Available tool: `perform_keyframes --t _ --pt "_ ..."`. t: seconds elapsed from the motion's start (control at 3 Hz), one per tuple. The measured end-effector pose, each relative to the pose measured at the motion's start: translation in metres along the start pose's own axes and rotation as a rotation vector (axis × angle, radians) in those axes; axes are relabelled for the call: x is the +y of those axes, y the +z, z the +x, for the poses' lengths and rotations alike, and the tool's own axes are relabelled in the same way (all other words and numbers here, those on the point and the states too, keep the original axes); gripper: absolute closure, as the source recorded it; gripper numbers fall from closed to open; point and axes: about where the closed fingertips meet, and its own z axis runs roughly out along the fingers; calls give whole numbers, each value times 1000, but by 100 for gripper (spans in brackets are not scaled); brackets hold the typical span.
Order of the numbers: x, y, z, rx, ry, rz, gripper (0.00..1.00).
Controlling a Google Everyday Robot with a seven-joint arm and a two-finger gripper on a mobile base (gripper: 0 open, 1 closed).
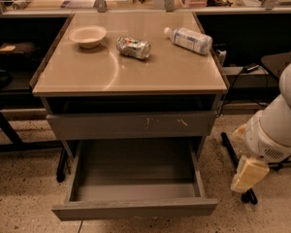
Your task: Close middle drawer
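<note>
The middle drawer [134,208] is pulled far out of the grey cabinet [131,125]. It has a plain flat front and a bare grey inside [136,171]. Above it is a shut drawer front with pale scratch marks [179,122]. My gripper [247,174] is a cream-coloured piece at the end of the white arm [276,125]. It hangs low to the right of the open drawer, apart from it, roughly level with the drawer's right side wall [197,171]. It holds nothing that I can see.
On the tan cabinet top [87,72] lie a white bowl [88,35], a crushed can [133,47] and a plastic bottle on its side [189,39]. A black stand leg [232,152] runs along the floor just behind my gripper. Dark shelving stands to the left.
</note>
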Motion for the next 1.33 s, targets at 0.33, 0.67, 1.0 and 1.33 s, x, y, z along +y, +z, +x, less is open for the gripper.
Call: perform_keyframes --t 0.33,0.67,1.0,1.33 --pt "16 69 27 25 3 -94 49" --pt "19 78 29 26 5 -111 73" --pt "24 78 28 36 -4 -109 95" --pt "29 130 42 48 77 -173 100"
